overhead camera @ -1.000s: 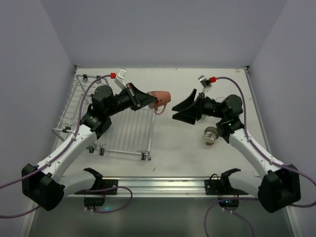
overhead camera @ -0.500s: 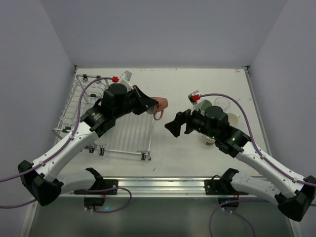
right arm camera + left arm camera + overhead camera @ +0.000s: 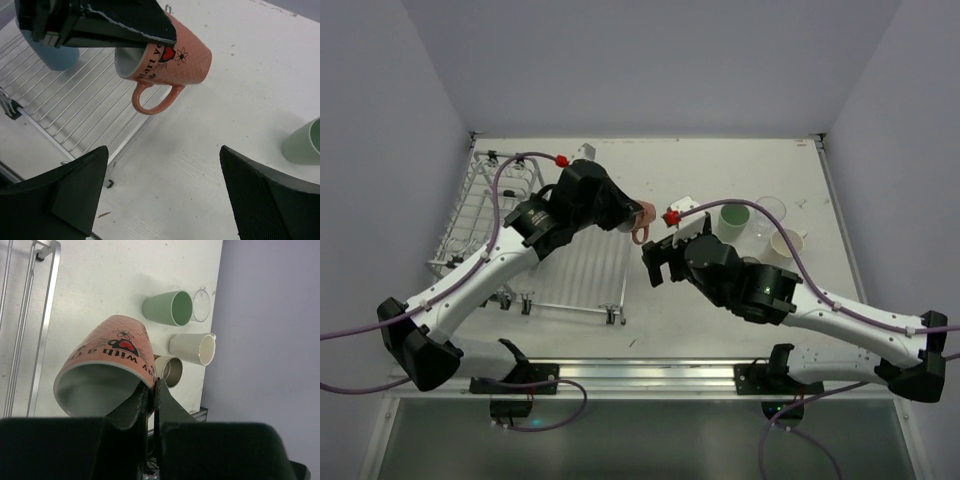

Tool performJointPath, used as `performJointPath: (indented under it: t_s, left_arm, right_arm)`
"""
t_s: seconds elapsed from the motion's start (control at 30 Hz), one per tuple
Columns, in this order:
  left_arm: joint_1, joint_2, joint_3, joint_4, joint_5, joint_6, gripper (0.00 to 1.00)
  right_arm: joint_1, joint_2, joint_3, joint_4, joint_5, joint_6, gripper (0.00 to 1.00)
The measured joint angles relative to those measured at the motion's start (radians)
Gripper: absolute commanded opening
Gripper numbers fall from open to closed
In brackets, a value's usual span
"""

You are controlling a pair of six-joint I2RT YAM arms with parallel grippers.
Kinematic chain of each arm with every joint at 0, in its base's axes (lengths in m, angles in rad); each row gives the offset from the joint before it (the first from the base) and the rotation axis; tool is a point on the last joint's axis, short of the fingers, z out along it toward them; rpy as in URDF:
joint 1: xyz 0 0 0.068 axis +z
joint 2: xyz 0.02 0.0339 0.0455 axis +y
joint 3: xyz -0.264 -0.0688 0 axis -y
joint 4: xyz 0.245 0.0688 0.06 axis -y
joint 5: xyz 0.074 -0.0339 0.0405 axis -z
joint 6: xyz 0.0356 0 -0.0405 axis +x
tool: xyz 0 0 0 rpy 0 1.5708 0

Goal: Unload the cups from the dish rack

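My left gripper (image 3: pixel 632 212) is shut on the rim of a salmon-pink handled cup (image 3: pixel 644 214) with a heart print, held tilted in the air past the right edge of the dish rack (image 3: pixel 510 225). In the left wrist view the fingers (image 3: pixel 165 400) pinch the cup (image 3: pixel 107 365) at its wall. My right gripper (image 3: pixel 658 262) stands open just below and right of it; the right wrist view shows the cup (image 3: pixel 172 57) above its wide-apart fingertips (image 3: pixel 102 155). A blue cup (image 3: pixel 52 55) sits in the rack (image 3: pixel 75 107).
On the table to the right stand a green cup (image 3: pixel 733 217), a clear one (image 3: pixel 770 210) and a cream one (image 3: pixel 786 243). The left wrist view also shows a silver metal cup (image 3: pixel 169 371) beside them. The right arm's forearm stretches across the near right of the table.
The right arm has come down and turned, bringing its open gripper under the pink cup. The left arm has turned, lowering and tilting the cup a little.
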Motion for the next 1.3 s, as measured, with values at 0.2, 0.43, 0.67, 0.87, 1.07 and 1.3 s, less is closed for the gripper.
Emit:
performJointPath:
  t_s: [0.2, 0.43, 0.67, 0.87, 1.07, 1.3]
  left_arm:
    - [-0.002, 0.032, 0.037, -0.051, -0.011, -0.014, 0.0]
    - [-0.006, 0.05, 0.093, -0.106, -0.027, -0.026, 0.0]
    - [-0.006, 0.05, 0.111, -0.122, -0.029, -0.026, 0.0]
    - [-0.006, 0.05, 0.111, -0.135, -0.029, -0.027, 0.0]
    - [-0.006, 0.05, 0.111, -0.138, -0.019, -0.026, 0.0]
    - [-0.006, 0.05, 0.111, -0.136, 0.008, -0.027, 0.0]
  right_arm:
    - [0.08, 0.193, 0.139, -0.043, 0.137, -0.034, 0.88]
    - [0.119, 0.368, 0.243, -0.135, 0.245, -0.034, 0.75]
    - [0.126, 0.426, 0.314, -0.18, 0.353, -0.032, 0.67]
    - [0.132, 0.451, 0.317, -0.175, 0.397, -0.053, 0.59]
    - [0.132, 0.455, 0.312, -0.125, 0.418, -0.098, 0.52]
    - [0.133, 0.455, 0.273, -0.047, 0.439, -0.159, 0.48]
